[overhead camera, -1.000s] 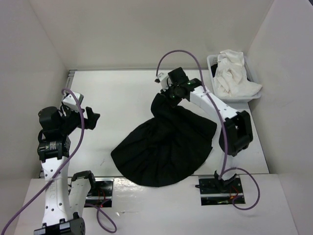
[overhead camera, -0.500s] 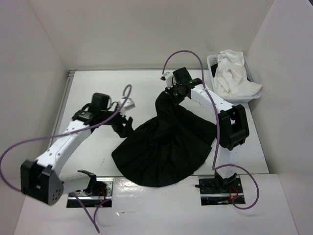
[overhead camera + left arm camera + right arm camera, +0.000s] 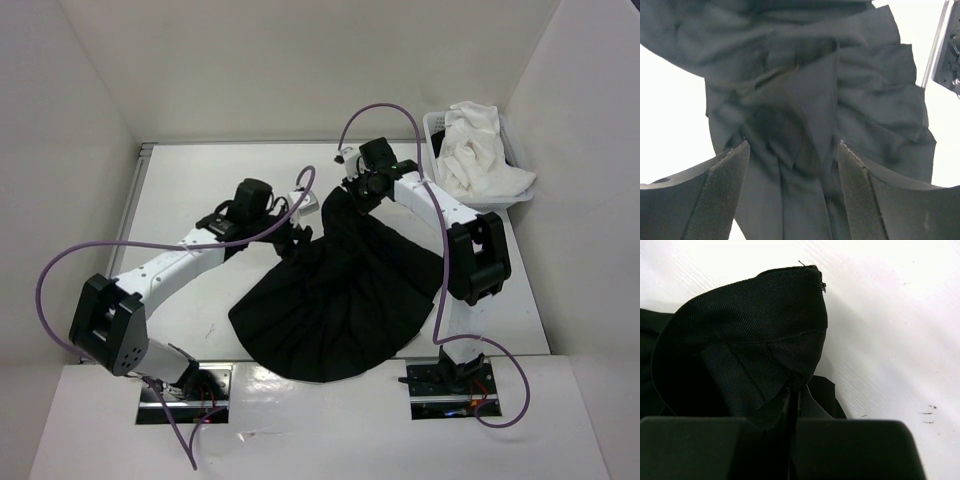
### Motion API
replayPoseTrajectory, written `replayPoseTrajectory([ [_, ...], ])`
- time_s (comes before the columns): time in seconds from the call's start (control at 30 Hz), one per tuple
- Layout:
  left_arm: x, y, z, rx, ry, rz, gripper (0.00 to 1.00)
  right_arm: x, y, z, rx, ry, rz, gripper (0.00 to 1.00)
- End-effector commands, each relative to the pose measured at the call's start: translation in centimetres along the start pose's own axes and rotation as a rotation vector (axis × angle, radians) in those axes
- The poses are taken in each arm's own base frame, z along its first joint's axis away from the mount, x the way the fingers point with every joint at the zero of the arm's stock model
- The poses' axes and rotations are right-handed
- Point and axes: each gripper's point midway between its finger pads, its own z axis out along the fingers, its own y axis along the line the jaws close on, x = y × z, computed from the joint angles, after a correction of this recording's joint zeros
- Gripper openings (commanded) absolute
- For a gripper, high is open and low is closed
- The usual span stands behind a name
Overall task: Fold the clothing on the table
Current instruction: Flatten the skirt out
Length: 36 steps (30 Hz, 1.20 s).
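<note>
White desk (image 3: 200,180); black skirt (image 3: 330,310), waist seemingly clamped in my right fingers (image 3: 715,445); left fingers (image 3: 720,200) apart astride bunched pleats; should close low, catching both layers.

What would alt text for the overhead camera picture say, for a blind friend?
A black pleated skirt lies fanned out on a white table, its narrow waist end pinched by the right gripper while the open left gripper hovers at its left edge. A white cloth fills a basket in the far right corner.
</note>
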Motion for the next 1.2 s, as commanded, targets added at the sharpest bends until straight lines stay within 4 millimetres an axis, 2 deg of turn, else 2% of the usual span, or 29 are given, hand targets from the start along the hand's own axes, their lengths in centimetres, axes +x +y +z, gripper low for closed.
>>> replayPoseTrajectory([
  [0.0,-1.7,-0.3,2.7,0.000,-0.067,-0.009,0.77,-1.0,-0.3,-0.2,-0.002,-0.046,0.003,0.00],
  [0.07,-0.5,-1.3,4.8,0.024,-0.017,-0.018,0.76,-1.0,-0.3,-0.2,-0.002,-0.046,0.003,0.00],
  [0.2,1.0,-1.2,7.2,0.031,0.038,-0.047,0.71,-1.0,-0.1,-0.2,-0.011,-0.048,0.003,0.00],
  [0.33,0.9,-0.9,7.6,0.021,0.028,-0.041,0.71,-0.8,-0.5,-0.5,-0.005,-0.048,0.010,0.00],
  [0.43,1.6,-0.5,8.0,0.014,0.046,-0.038,0.71,-1.1,-0.3,-0.8,-0.012,-0.059,0.008,0.00],
  [0.47,1.2,-0.4,8.0,0.013,0.039,-0.023,0.69,-1.1,-0.3,-0.8,-0.012,-0.059,0.008,0.00],
  [0.57,1.5,-0.2,8.2,0.015,0.048,-0.016,0.68,-0.7,-0.3,-0.7,-0.014,-0.050,0.001,0.00],
  [0.6,1.0,-0.2,8.2,0.014,0.037,-0.010,0.68,-0.7,-0.3,-0.7,-0.014,-0.050,0.001,0.00],
  [0.7,0.7,-0.4,8.4,0.036,0.033,0.001,0.63,-0.7,-0.3,-0.7,-0.014,-0.050,0.001,0.00],
  [0.73,0.5,-0.6,8.3,0.046,0.032,0.011,0.60,-0.7,-0.3,-0.7,-0.014,-0.050,0.001,0.00],
  [0.77,0.8,-0.6,8.5,0.056,0.039,0.006,0.53,-0.7,-0.3,-0.7,-0.014,-0.050,0.001,0.00],
  [0.83,0.2,-0.8,8.2,0.080,0.032,0.000,0.43,-0.7,-0.3,-0.7,-0.014,-0.050,0.001,0.00],
  [0.87,0.4,-0.9,8.4,0.092,0.038,-0.005,0.32,-1.0,-0.3,-1.0,-0.012,-0.059,-0.001,0.00],
  [0.97,0.4,-1.7,8.2,0.133,0.044,-0.005,0.16,-1.0,-0.3,-1.0,-0.012,-0.059,-0.001,0.00],
  [1.0,-0.1,-1.6,8.1,0.133,0.038,0.012,0.06,-1.0,-0.3,-1.0,-0.012,-0.059,-0.001,0.00],
  [1.07,0.2,-1.9,8.1,0.150,0.059,0.004,0.00,-1.0,-0.3,-1.0,-0.012,-0.059,-0.001,0.00],
  [1.17,-0.3,-1.7,7.7,0.154,0.058,0.009,0.00,-1.0,-0.3,-1.0,-0.012,-0.059,-0.001,0.00],
])
